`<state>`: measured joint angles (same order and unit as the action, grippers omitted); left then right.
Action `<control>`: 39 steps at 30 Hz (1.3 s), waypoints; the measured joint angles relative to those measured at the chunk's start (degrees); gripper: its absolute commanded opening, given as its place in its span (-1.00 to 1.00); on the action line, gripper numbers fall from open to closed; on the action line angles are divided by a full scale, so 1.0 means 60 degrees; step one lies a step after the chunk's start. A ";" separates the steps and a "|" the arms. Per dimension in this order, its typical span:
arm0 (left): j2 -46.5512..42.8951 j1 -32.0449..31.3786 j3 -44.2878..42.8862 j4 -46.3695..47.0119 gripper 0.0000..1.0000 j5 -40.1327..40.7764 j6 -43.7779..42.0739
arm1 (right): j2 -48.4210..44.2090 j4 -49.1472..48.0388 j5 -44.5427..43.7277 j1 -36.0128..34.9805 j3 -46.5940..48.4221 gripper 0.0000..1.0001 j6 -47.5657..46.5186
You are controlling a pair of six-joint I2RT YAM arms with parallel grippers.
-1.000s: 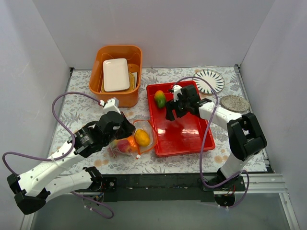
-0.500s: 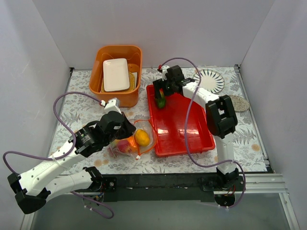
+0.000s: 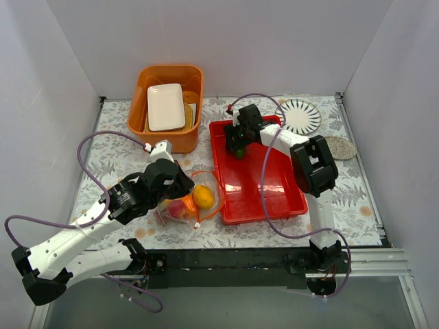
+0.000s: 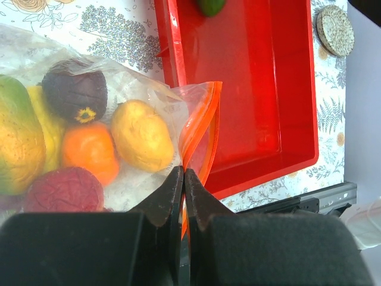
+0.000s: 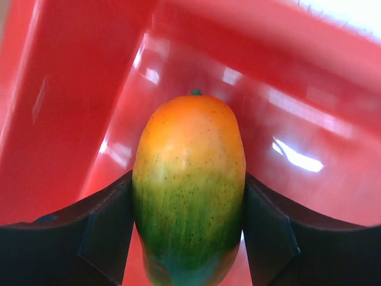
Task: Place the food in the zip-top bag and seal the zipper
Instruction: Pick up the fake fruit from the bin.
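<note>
The zip-top bag (image 3: 186, 203) lies on the table left of the red tray, mouth toward the tray. Through it I see a yellow piece (image 4: 141, 134), an orange (image 4: 89, 152), a dark purple ball (image 4: 74, 93), a round dark red fruit and a mango (image 4: 19, 138). My left gripper (image 4: 183, 173) is shut on the bag's mouth edge by the zipper (image 4: 204, 128); it also shows in the top view (image 3: 180, 185). My right gripper (image 5: 189, 196) is shut on a red-green mango (image 5: 189, 179) in the tray's far left corner (image 3: 239, 152).
The red tray (image 3: 274, 192) sits at centre right. An orange bin (image 3: 141, 103) with a white plate (image 3: 166, 106) stands behind the bag. A striped plate (image 3: 300, 115) and a round speckled coaster (image 3: 341, 147) lie at the far right.
My right arm swung from the tray's middle to its far left corner and came around the mango. My left gripper and the bag stayed put.
</note>
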<state>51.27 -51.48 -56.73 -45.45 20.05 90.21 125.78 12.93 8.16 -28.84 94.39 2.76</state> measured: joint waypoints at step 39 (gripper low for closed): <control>0.0215 0.0000 0.0000 0.0157 -1.00 -0.0186 -0.0040 | -0.6892 -0.0419 0.0240 -0.0270 -0.7701 0.59 0.1803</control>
<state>52.56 -51.48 -56.73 -44.51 18.94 89.97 84.42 10.41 9.61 -30.46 48.18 13.58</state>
